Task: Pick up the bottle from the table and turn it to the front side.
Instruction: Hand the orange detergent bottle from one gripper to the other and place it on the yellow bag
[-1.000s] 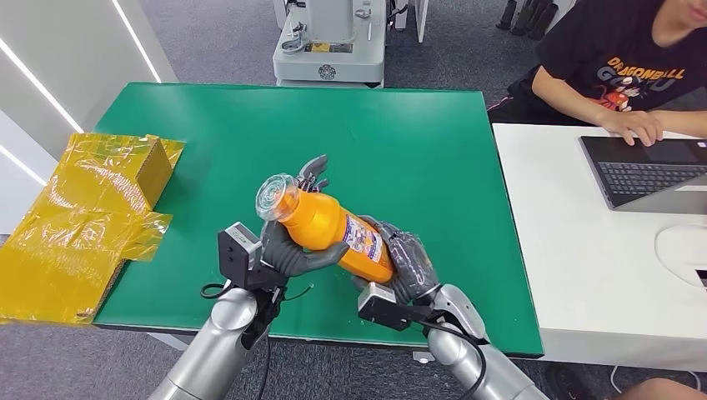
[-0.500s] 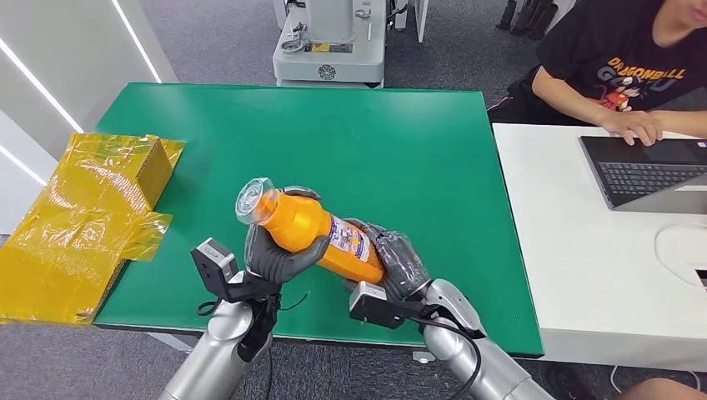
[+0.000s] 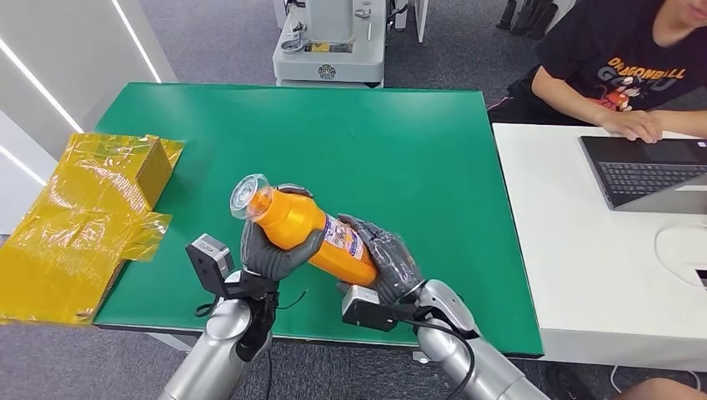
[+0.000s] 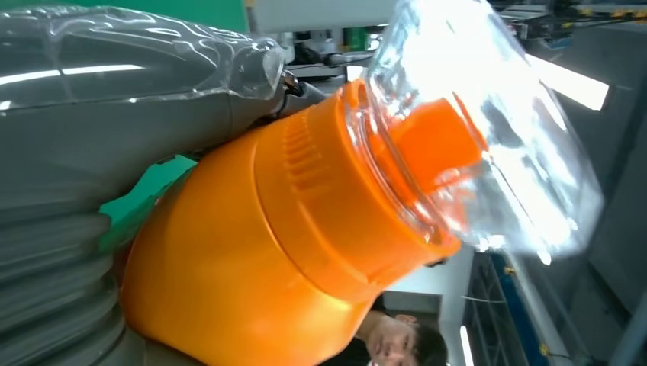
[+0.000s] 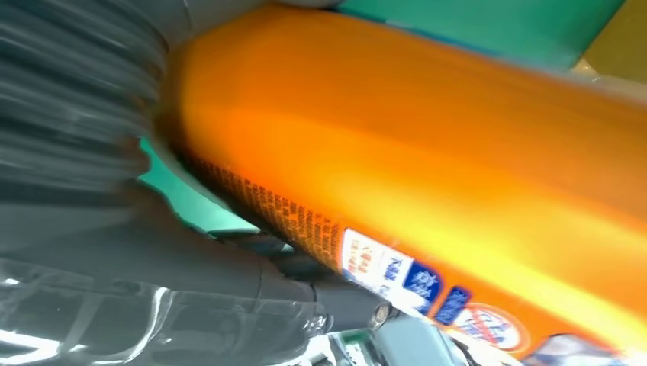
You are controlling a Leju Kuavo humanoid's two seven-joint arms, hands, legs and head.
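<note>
An orange bottle with a clear cap and a printed label hangs tilted above the near edge of the green table, cap up and to the left. My left hand grips its upper body just under the cap. My right hand grips its lower end. In the left wrist view the bottle and its clear cap are close up, held against my left hand. In the right wrist view the bottle's label side lies across my right hand.
A yellow plastic-wrapped box lies over the table's left edge. A white desk with a laptop stands to the right, where a person sits. A white machine base stands behind the table.
Both hands and the bottle have shifted slightly left. The left hand's fingers, spread behind the bottle's neck a second ago, now wrap the bottle.
</note>
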